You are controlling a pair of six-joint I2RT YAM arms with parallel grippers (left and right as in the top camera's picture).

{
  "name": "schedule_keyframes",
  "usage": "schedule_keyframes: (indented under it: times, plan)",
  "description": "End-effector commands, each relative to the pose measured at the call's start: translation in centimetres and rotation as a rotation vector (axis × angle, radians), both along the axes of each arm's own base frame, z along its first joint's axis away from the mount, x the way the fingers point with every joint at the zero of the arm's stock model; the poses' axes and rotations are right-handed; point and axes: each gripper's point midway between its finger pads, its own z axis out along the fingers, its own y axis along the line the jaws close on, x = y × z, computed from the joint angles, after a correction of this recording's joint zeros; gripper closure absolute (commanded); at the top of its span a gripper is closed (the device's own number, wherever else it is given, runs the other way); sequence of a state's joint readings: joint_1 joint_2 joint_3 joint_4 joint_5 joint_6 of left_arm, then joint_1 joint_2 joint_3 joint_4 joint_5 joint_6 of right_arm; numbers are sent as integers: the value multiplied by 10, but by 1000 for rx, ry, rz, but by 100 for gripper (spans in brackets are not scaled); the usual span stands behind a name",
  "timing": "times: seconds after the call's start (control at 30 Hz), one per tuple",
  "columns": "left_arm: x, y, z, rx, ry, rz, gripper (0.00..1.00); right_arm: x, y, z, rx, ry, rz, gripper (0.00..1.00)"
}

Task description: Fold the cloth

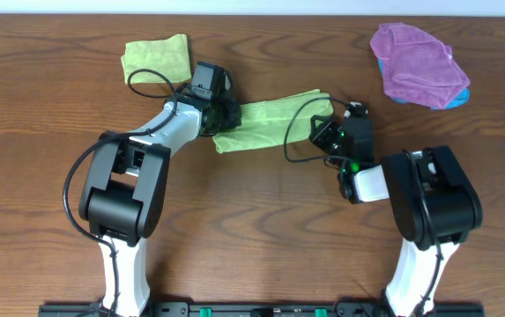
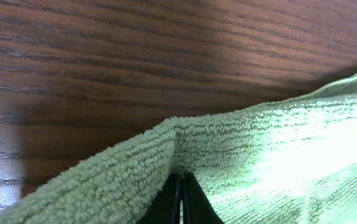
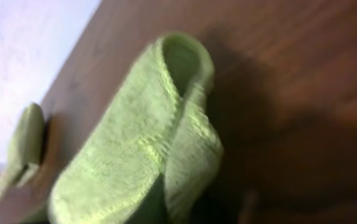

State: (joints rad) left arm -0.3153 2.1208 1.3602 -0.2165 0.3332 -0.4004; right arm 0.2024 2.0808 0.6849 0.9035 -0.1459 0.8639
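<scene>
A light green cloth [image 1: 270, 123] lies stretched in a band across the middle of the table. My left gripper [image 1: 219, 117] is shut on its left end; in the left wrist view the closed jaw tips [image 2: 179, 199] pinch the terry edge [image 2: 240, 149]. My right gripper [image 1: 323, 130] is shut on the cloth's right end; in the right wrist view the cloth [image 3: 147, 137] is folded in a loop, and the jaws are out of sight.
A second green cloth [image 1: 157, 58] lies folded at the back left. A purple cloth [image 1: 418, 62] lies crumpled over a blue one [image 1: 459, 95] at the back right. The wood table [image 1: 270, 229] extends in front.
</scene>
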Motion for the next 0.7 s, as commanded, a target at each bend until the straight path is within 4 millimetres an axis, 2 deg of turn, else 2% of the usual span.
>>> schedule_keyframes:
  times: [0.0,0.23,0.5,0.67]
  plan:
    - [0,1,-2,11,14,9,94,-31,-8,-53,-114,112,36,99]
    - [-1,0,-2,5,16,6,94,-18,13,-3,-68,-64,194,99]
    - [-1,-1,-2,2,18,5,94,-12,18,70,-196,-242,283,98]
    - [-1,-1,-2,-3,22,14,94,-14,25,94,-273,-274,337,98]
